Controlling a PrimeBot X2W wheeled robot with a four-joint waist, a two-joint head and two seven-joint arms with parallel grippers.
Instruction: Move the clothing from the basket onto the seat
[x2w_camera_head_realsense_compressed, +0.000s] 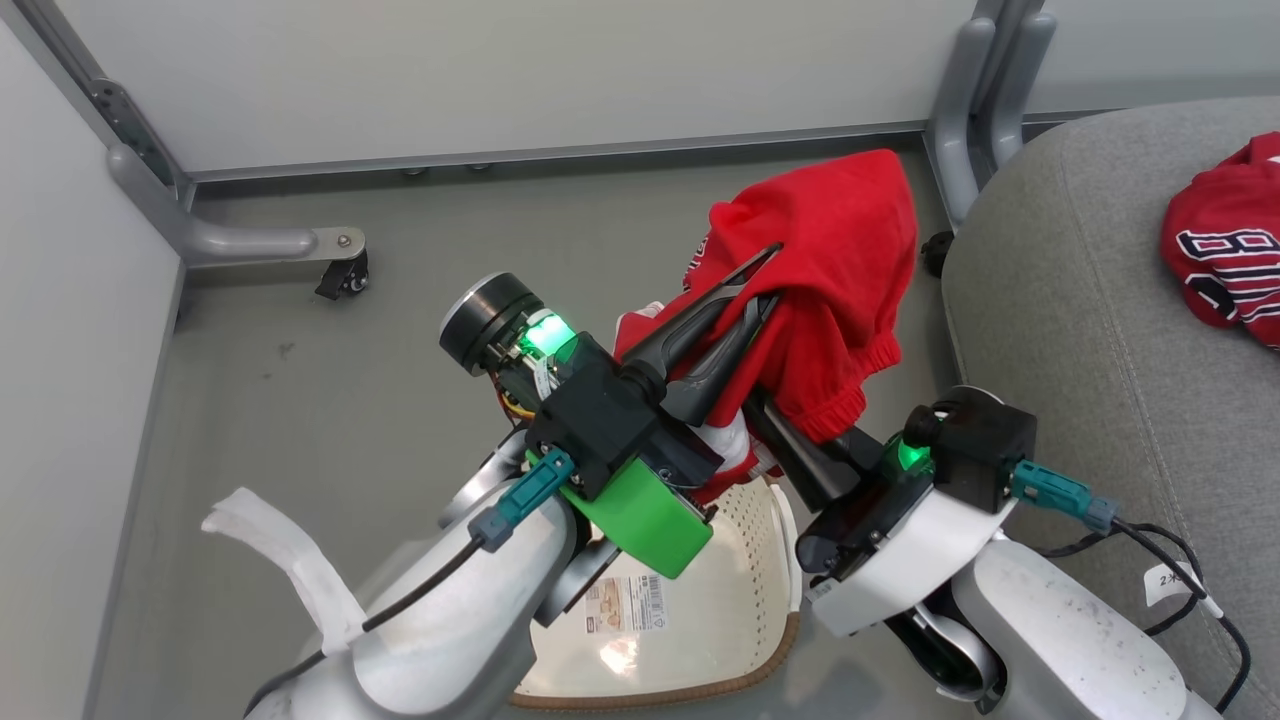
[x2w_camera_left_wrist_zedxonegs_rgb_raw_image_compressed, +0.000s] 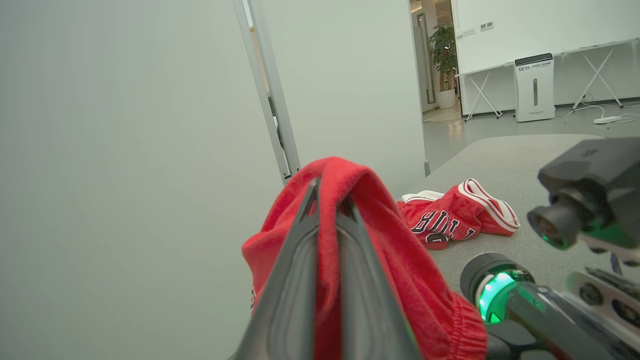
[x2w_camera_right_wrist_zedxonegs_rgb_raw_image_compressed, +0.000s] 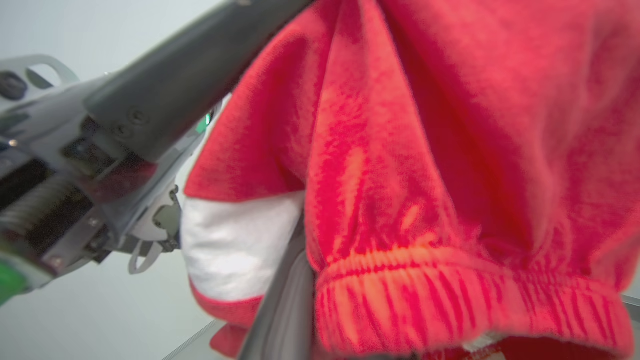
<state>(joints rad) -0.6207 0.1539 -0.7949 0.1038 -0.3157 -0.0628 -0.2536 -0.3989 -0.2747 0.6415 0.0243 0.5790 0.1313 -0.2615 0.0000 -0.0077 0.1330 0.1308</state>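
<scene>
The left gripper has its two fingers pressed together on a fold of the red garment. The cloth drapes over and past the tips, and a white-trimmed tail trails down behind the wrist. Directly beneath both wrists lies the basket, its labelled bottom showing, so this looks like the last piece to go. Just to the right of the left fingers and lower, the right gripper is closed, with its tips buried under the elastic hem. Whether it has cloth between them I cannot tell. Further right of both tools is the seat, and on it, well apart from the grippers, lies the other garment with dark lettering. The step in hand looks like a handover from the left gripper to the right. For the carry after it, I would lift enough for the hanging tail to clear the basket rim and the seat's rounded edge. I would let go with the left before the right arm swings so the cloth is not stretched between them. The right fingers should part only once the bulk rests well in on the cushion, since cloth dropped near the edge could slide off.
</scene>
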